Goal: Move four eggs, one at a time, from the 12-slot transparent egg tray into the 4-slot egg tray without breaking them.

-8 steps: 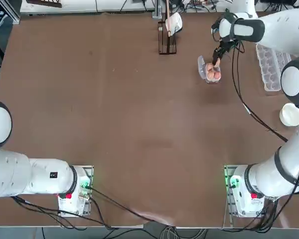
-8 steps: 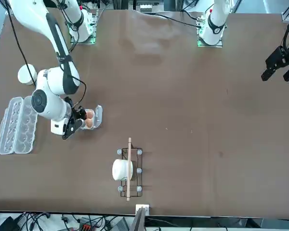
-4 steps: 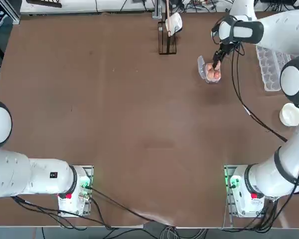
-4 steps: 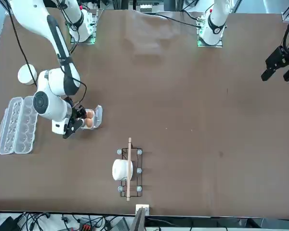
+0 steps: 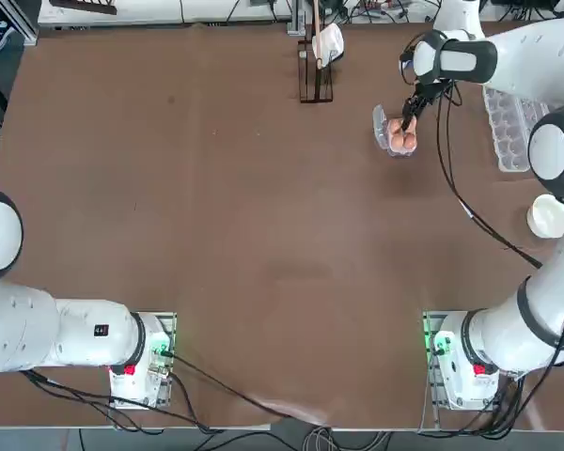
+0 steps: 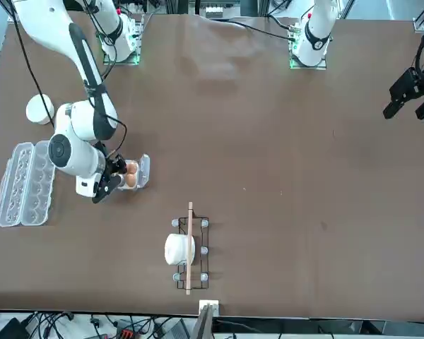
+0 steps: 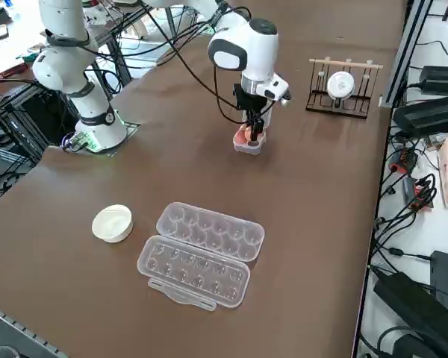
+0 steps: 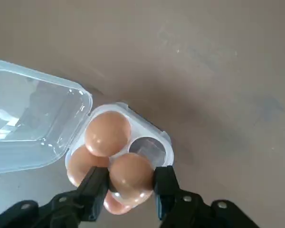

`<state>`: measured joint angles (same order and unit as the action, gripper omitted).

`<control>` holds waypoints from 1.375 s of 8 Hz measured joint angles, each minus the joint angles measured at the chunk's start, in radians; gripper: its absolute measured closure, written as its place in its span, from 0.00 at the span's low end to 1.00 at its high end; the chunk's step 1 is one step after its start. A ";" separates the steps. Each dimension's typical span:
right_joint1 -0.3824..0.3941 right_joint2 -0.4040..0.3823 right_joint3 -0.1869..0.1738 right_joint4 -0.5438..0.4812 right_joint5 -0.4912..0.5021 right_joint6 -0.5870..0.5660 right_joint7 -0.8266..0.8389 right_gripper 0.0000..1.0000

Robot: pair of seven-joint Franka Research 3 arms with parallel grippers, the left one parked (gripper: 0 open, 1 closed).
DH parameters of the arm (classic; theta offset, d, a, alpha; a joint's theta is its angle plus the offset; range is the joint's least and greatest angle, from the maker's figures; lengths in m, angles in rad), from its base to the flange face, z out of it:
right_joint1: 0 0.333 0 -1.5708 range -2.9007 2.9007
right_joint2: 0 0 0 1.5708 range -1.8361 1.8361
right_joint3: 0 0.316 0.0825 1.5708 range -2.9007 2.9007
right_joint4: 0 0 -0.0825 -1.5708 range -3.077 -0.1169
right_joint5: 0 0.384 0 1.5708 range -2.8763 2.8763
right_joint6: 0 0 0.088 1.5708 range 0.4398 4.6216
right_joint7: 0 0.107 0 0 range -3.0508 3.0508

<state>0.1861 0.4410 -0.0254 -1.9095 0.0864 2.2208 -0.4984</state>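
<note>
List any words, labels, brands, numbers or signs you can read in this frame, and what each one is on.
No readable text.
Small dark square mark on the parked left arm's white link: too small to read.
12-slot transparent egg tray: no lettering visible.
4-slot egg tray: no lettering visible.

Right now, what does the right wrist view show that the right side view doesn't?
Only right wrist: one empty round cup, and the brown egg pinched between the right gripper's fingers.
Only right side: long clear plastic carton, white round bowl.
Both: small clear plastic tray with brown eggs, the gripper over it.
</note>
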 joint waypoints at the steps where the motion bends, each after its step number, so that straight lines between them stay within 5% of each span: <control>1: 0.000 0.000 0.000 0.000 0.000 0.000 0.000 0.44; 2: 0.000 0.001 -0.001 0.000 0.000 0.001 0.000 0.43; 5: -0.006 0.009 -0.004 0.000 0.000 0.002 0.000 0.00; 8: -0.008 -0.007 -0.005 0.013 0.000 0.009 0.000 0.00; 11: -0.008 -0.114 -0.010 0.033 0.000 -0.022 0.002 0.00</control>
<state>0.1777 0.3273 -0.0352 -1.8766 0.0864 2.1988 -0.4960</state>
